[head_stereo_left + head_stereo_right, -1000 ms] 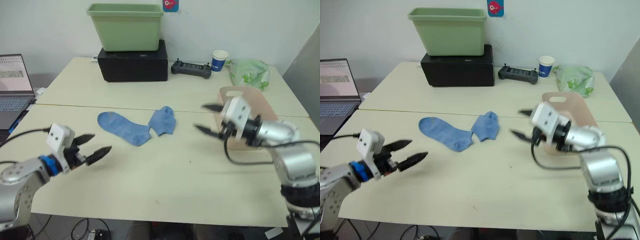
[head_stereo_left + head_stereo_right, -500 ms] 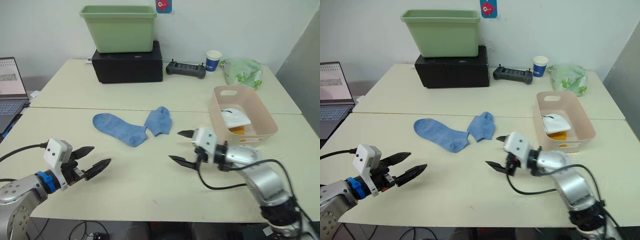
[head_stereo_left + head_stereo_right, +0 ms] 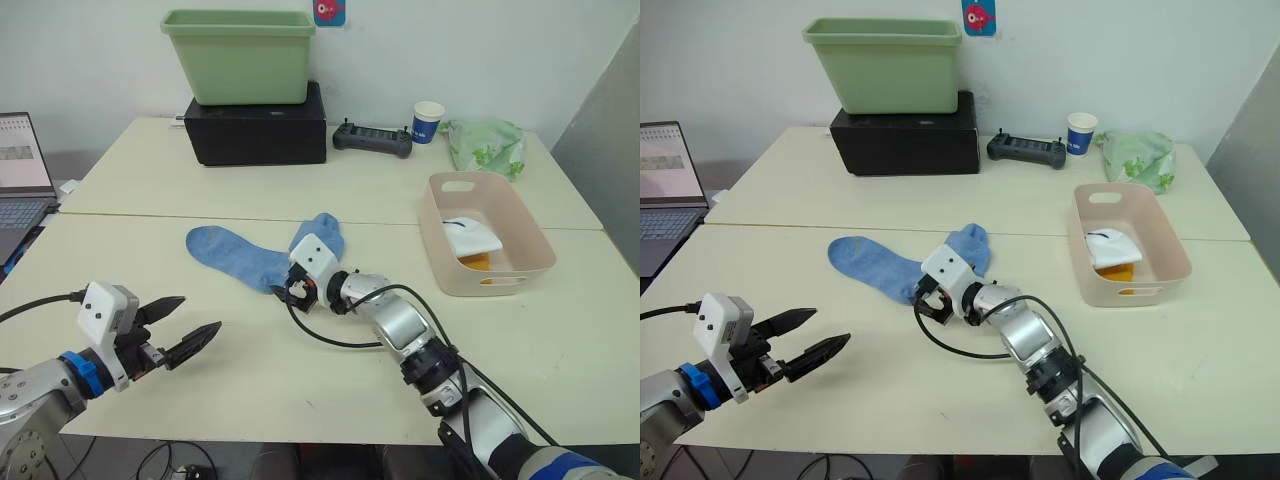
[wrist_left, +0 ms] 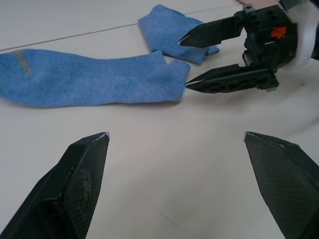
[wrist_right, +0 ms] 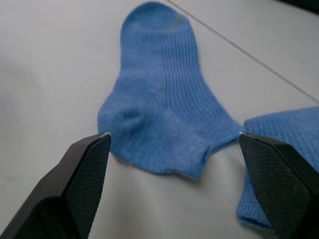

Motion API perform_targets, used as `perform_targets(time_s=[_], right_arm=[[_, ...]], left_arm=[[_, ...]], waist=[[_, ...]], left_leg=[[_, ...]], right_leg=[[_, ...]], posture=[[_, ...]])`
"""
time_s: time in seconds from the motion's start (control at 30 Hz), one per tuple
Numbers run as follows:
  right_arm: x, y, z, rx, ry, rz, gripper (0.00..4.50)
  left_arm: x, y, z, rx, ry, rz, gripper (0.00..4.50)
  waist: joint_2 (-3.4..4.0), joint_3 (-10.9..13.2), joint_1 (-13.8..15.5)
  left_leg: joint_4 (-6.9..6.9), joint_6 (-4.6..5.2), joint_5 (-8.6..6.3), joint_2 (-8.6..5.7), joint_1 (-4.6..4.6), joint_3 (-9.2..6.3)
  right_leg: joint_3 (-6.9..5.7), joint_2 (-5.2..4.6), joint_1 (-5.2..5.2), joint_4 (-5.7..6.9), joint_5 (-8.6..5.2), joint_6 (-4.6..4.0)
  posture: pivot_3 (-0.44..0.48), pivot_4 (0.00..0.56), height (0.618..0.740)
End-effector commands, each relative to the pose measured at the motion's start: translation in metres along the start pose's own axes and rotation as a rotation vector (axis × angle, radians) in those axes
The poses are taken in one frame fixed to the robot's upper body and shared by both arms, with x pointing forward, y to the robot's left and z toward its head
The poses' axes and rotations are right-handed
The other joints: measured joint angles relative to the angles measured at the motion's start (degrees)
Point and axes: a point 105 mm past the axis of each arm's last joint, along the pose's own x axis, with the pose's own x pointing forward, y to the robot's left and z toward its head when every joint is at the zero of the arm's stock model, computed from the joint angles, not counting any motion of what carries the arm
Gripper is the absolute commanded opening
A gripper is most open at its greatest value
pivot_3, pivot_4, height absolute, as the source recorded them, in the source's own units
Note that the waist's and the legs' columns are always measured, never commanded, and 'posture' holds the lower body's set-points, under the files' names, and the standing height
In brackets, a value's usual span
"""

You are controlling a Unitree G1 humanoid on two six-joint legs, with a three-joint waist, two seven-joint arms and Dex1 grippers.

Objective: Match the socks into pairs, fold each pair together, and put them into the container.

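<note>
From the head views, two blue socks lay on the cream table (image 3: pixel 330 370): a long flat blue sock (image 3: pixel 236 256) and, just beside it, a folded blue sock (image 3: pixel 320 235). The right gripper (image 3: pixel 923 297) reached across to the flat sock's cuff end, fingers spread apart and holding nothing. The left gripper (image 3: pixel 183 325) hovered over bare tabletop, well apart from the socks, also spread and empty. The pink container (image 3: pixel 520 262) stood at the right of the table with a white sock (image 3: pixel 470 236) over a yellow one (image 3: pixel 476 262) inside.

In the left wrist view, that gripper's black fingers (image 4: pixel 82 174) stood wide apart. Beyond them, one finger of the right gripper lay by the flat sock's (image 4: pixel 89 79) cuff and the other over the folded sock (image 4: pixel 167 31).

In the right wrist view, the wide-set fingers (image 5: pixel 82 172) flanked the flat sock's (image 5: pixel 159 114) cuff end without gripping it; the folded sock's (image 5: pixel 279 149) edge lay alongside.
</note>
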Motion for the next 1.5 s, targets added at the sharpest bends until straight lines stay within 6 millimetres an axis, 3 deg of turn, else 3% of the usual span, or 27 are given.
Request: perform_targets(time_s=[0.03, 0.33, 0.43, 0.57, 0.7, 0.83, 0.93, 1.03, 1.2, 1.4, 1.5], right_arm=[[0.009, -0.003, 0.010, -0.003, -0.030, -0.026, 3.15], [0.018, 0.008, 0.013, 0.085, -0.030, 0.029, 0.03], [0.011, 0.010, 0.013, 0.100, -0.039, 0.053, 0.03], [-0.031, 0.024, -0.002, 0.126, -0.018, 0.160, 0.03], [-0.058, 0.030, -0.008, 0.114, 0.009, 0.206, 0.03], [-0.124, 0.013, -0.034, 0.100, 0.113, 0.251, 0.03], [-0.148, 0.015, -0.041, 0.106, 0.161, 0.292, 0.03], [-0.160, 0.016, -0.048, 0.100, 0.202, 0.284, 0.03], [-0.162, 0.014, -0.052, 0.089, 0.224, 0.248, 0.03], [-0.165, 0.011, -0.054, 0.076, 0.234, 0.224, 0.03], [-0.166, 0.012, -0.055, 0.069, 0.243, 0.223, 0.00]], left_arm=[[-0.005, -0.001, 0.013, 0.052, -0.036, 0.021, 4.50], [-0.005, 0.003, 0.010, 0.056, -0.031, 0.036, 4.50], [-0.006, 0.008, 0.011, 0.050, -0.035, 0.057, 4.50], [-0.012, 0.022, 0.010, 0.034, -0.025, 0.100, 4.50], [-0.014, 0.027, 0.009, 0.023, -0.025, 0.115, 4.50], [-0.001, 0.031, 0.008, -0.026, -0.032, 0.113, 4.50], [0.013, 0.032, 0.008, -0.053, -0.020, 0.088, 4.50], [0.034, 0.033, 0.009, -0.072, -0.009, 0.051, 4.50], [0.073, 0.013, 0.007, -0.095, 0.050, -0.109, 4.50], [0.110, 0.023, 0.000, -0.051, 0.084, -0.094, 4.50], [0.122, 0.020, -0.003, -0.034, 0.087, -0.112, 3.89]], waist=[[0.00, 0.0, 0.0], [-0.01, 0.0, -0.2], [-0.01, 0.0, -0.2], [-0.06, 0.0, 0.2], [-0.07, 0.0, 0.3], [-0.02, 0.0, 0.9], [-0.06, 0.0, 1.2], [-0.09, -0.1, 1.0], [-0.10, -0.1, 1.0], [-0.10, -0.1, 1.2], [-0.10, -0.1, 1.2]], left_leg=[[0.00, 0.00, 0.00, 0.00, 0.00, -0.01], [-0.03, 0.00, 0.00, 0.01, 0.00, -0.02], [-0.04, 0.00, 0.00, 0.02, 0.00, -0.02], [-0.11, 0.01, -0.01, 0.00, -0.06, -0.10], [-0.10, 0.00, -0.01, -0.04, -0.05, -0.02], [-0.08, -0.01, 0.00, -0.02, -0.02, -0.08], [-0.05, 0.00, -0.01, -0.06, -0.03, 0.02], [-0.07, 0.01, -0.01, 0.06, 0.00, -0.01], [-0.05, 0.01, -0.01, 0.04, -0.04, -0.03], [-0.03, 0.01, 0.00, 0.02, -0.04, -0.05], [-0.02, 0.01, -0.01, 0.01, -0.07, -0.03]], right_leg=[[-0.01, 0.01, 0.00, 0.00, 0.00, 0.01], [-0.01, 0.02, -0.01, 0.01, 0.00, -0.01], [-0.01, 0.02, -0.02, 0.01, 0.00, -0.01], [-0.08, 0.00, -0.03, -0.01, -0.01, -0.01], [-0.03, -0.06, -0.02, -0.06, -0.06, 0.07], [-0.08, -0.04, 0.02, -0.07, -0.12, 0.11], [0.02, -0.06, 0.02, -0.12, -0.13, 0.13], [0.01, 0.08, 0.01, -0.09, -0.12, 0.13], [0.03, 0.15, 0.00, -0.08, -0.12, 0.14], [-0.01, 0.15, 0.00, -0.08, -0.11, 0.15], [0.01, 0.14, 0.01, -0.09, -0.11, 0.15]], posture=[[0.000, 0.150, 0.730], [0.000, 0.150, 0.730], [0.000, 0.150, 0.730], [0.000, 0.150, 0.730], [0.000, 0.150, 0.730], [0.000, 0.150, 0.730], [0.000, 0.150, 0.730], [0.000, 0.150, 0.730], [0.000, 0.150, 0.730], [0.000, 0.150, 0.730], [0.000, 0.150, 0.730]])
